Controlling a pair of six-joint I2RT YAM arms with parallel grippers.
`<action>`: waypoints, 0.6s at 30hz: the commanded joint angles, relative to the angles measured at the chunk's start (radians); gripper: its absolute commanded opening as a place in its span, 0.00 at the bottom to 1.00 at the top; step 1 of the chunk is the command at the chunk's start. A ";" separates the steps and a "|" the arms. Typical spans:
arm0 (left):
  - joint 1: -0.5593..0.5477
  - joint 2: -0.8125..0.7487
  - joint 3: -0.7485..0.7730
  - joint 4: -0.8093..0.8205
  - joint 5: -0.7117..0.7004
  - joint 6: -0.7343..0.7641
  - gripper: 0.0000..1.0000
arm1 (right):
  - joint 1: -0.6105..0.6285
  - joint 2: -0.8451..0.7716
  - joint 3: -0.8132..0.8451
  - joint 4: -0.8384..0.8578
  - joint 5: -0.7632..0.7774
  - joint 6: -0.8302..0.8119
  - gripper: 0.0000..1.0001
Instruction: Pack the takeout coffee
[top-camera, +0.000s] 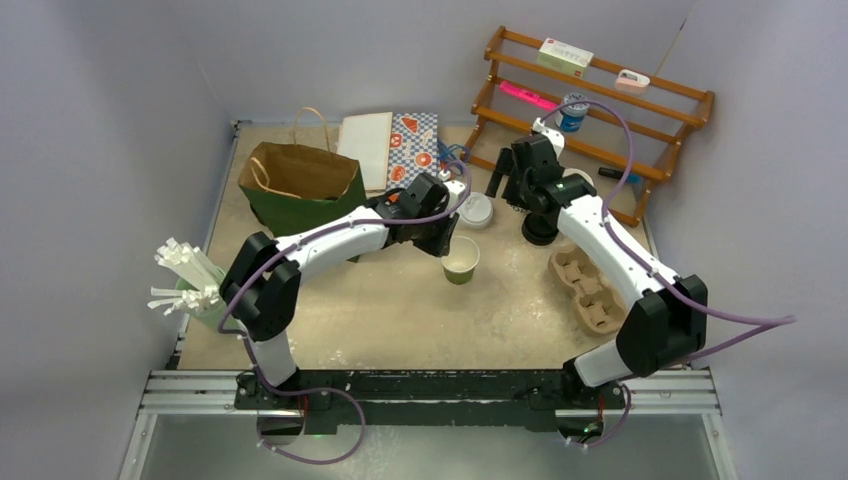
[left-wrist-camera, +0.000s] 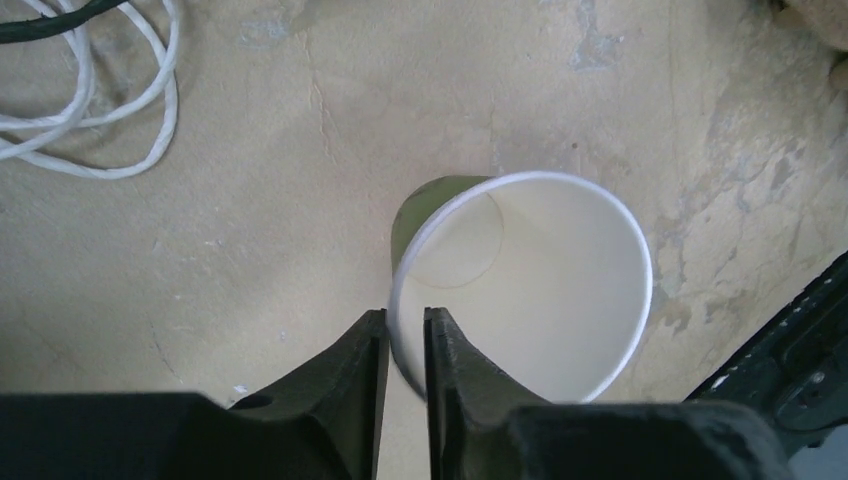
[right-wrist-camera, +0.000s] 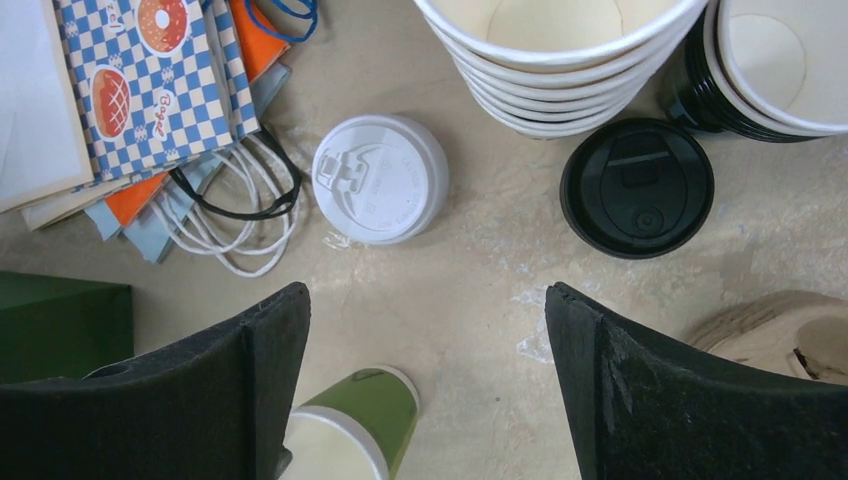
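The green cup (top-camera: 461, 262) stands upright near the middle of the table (top-camera: 400, 320), mouth up and without a lid; its long axis is vertical. The left claw (left-wrist-camera: 406, 330) is set astride the cup's left rim, with one jaw outside the wall and one inside. The jaws stand narrow, but a slit shows on the inner side, so a firm pinch cannot be confirmed. The right claw (right-wrist-camera: 425, 300) is held wide open and empty above the table, with the cup just beside its left jaw on the near side. A white lid (right-wrist-camera: 380, 178) lies flat just ahead of this claw, slightly to the left. A paper bag (top-camera: 300, 175) stands open on the far side of the left arm. It is judged that the lid must be fitted before the cup is bagged, and that the free right claw is the one placed to take it.
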 joint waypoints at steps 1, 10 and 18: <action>-0.002 0.018 0.060 -0.058 0.003 -0.016 0.08 | 0.019 0.016 0.064 0.002 0.041 -0.008 0.88; 0.014 -0.027 0.081 -0.202 -0.100 -0.018 0.00 | 0.077 0.106 0.114 0.020 0.044 0.029 0.88; 0.123 -0.105 -0.042 -0.125 0.004 -0.076 0.12 | 0.091 0.242 0.179 0.023 0.038 0.135 0.95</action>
